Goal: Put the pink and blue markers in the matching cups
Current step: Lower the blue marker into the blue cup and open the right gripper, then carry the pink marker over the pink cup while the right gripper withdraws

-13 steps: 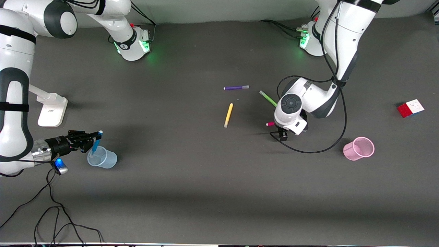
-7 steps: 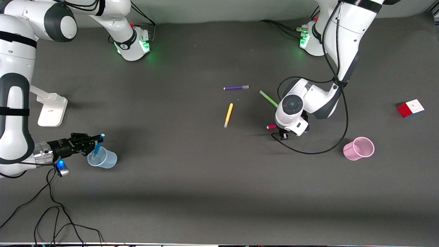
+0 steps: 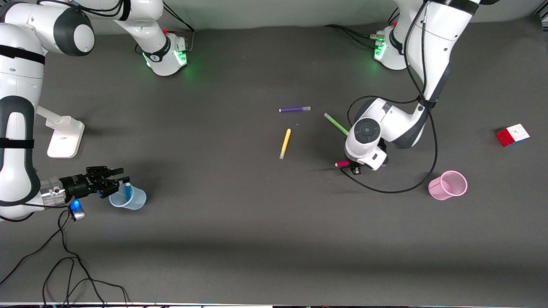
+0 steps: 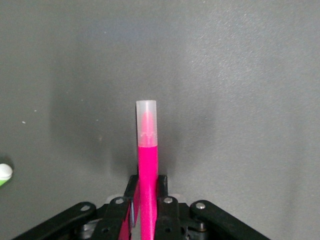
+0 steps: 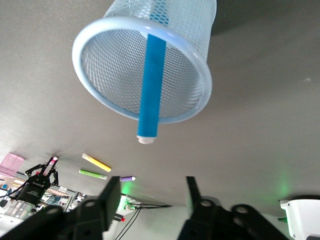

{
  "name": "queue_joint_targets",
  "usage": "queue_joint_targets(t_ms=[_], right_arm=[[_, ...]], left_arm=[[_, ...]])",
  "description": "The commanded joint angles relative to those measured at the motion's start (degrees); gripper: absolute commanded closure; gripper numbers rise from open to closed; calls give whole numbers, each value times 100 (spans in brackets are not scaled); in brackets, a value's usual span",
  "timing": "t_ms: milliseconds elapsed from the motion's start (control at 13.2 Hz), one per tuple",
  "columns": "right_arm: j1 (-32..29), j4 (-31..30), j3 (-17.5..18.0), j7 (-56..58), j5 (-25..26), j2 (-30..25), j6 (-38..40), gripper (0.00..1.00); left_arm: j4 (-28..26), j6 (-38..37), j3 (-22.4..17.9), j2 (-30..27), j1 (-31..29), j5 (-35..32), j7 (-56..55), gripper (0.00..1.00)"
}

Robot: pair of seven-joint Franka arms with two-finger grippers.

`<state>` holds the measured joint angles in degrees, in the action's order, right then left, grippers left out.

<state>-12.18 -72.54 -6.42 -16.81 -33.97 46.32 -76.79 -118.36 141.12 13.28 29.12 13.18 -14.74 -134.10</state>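
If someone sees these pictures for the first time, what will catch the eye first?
Probably the blue marker standing in the blue cup at the right arm's end of the table, with the open right gripper beside it. Next, the pink marker clamped in the left gripper, low over the table, apart from the pink cup.

blue marker [image 5: 151, 87] in pale blue mesh cup [image 5: 95, 87] — pink marker [image 4: 147, 175], frosted cap.

Blue marker [image 3: 127, 191] upright in blue cup [image 3: 136, 199]; pink marker [image 3: 342, 164] clamped.
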Motion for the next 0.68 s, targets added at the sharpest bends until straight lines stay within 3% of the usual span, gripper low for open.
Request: queue_joint_targets(t_ms=[0,151,302,605], right_arm=[[-65,109,18,90,-101,-61,-3,1],[-5,144,9,55,21,-219,-11,1],[83,284,35,55,599,-438,-125,1],[267,74,44,142,1198,-1220,-398,1]], left_arm=[[93,-155,-18,-379,-210,-108,15,99],[155,-408,8,-704,-447,-30,470,99],[400,-934,26,-925,-615,75,1102,100],[1076,-2260,-1,-1390,-1132,1059,3718,100]])
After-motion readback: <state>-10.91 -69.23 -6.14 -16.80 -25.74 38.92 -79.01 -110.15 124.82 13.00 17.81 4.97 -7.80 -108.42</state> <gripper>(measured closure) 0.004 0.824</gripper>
